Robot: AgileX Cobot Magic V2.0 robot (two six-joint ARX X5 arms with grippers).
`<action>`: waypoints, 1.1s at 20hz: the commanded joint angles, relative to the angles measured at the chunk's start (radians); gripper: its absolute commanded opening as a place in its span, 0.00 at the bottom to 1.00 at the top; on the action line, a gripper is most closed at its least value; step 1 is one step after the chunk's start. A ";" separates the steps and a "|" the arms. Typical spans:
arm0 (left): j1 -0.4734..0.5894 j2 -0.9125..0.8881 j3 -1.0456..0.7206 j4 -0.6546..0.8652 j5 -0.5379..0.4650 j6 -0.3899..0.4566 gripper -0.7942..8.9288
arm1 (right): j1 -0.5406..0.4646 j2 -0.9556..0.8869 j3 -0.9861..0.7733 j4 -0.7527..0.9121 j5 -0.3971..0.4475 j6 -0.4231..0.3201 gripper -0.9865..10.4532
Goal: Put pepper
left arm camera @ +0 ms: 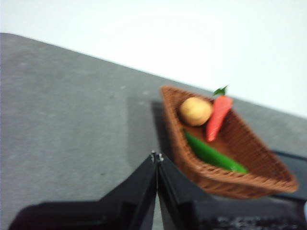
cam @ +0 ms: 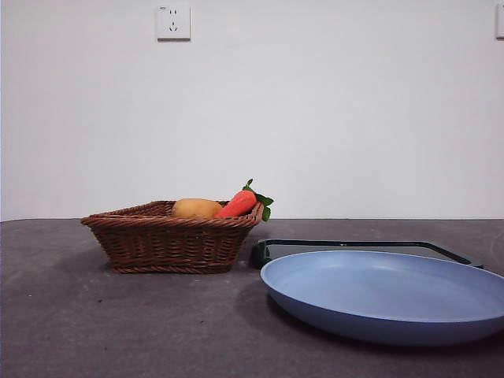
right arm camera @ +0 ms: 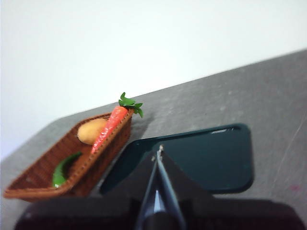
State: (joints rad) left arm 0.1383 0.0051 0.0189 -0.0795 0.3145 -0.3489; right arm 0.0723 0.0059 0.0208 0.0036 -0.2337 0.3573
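Your left gripper (left arm camera: pixel 157 157) is clenched on nothing, hanging above the table (left arm camera: pixel 72 120) just beside the basket (left arm camera: pixel 268 179). The pepper (left arm camera: pixel 211 154) lies in that basket, close ahead of its tips, next to a carrot (left arm camera: pixel 218 117) and a potato (left arm camera: pixel 195 110). Your right gripper (right arm camera: pixel 159 151) is also clenched and empty, over a dark tray (right arm camera: pixel 216 153), with the basket off to one side. The plate (cam: pixel 378 295) sits bare.

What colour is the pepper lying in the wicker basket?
Glossy dark green. The pepper shows best in the left wrist view, inside the basket.
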 commanded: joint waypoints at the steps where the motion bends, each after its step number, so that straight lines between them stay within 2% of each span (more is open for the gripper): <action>1: 0.005 0.001 0.035 -0.011 0.015 -0.079 0.09 | 0.001 0.020 0.043 0.013 -0.001 0.106 0.09; 6: 0.005 0.053 0.142 -0.052 0.059 -0.077 0.09 | 0.001 0.112 0.126 0.010 -0.004 0.106 0.09; 9: 0.005 0.119 0.222 -0.095 0.075 -0.064 0.09 | 0.001 0.198 0.200 -0.004 -0.033 0.095 0.09; 12: 0.005 0.198 0.296 -0.118 0.120 -0.029 0.09 | 0.002 0.293 0.298 -0.076 -0.057 0.069 0.09; 16: 0.005 0.314 0.407 -0.203 0.200 0.062 0.09 | 0.003 0.425 0.468 -0.261 -0.109 -0.035 0.09; 22: 0.005 0.472 0.566 -0.371 0.322 0.203 0.09 | 0.003 0.600 0.732 -0.602 -0.109 -0.219 0.09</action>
State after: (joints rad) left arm 0.1387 0.4618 0.5591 -0.4328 0.6125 -0.2253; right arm 0.0727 0.5865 0.7055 -0.5491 -0.3408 0.2314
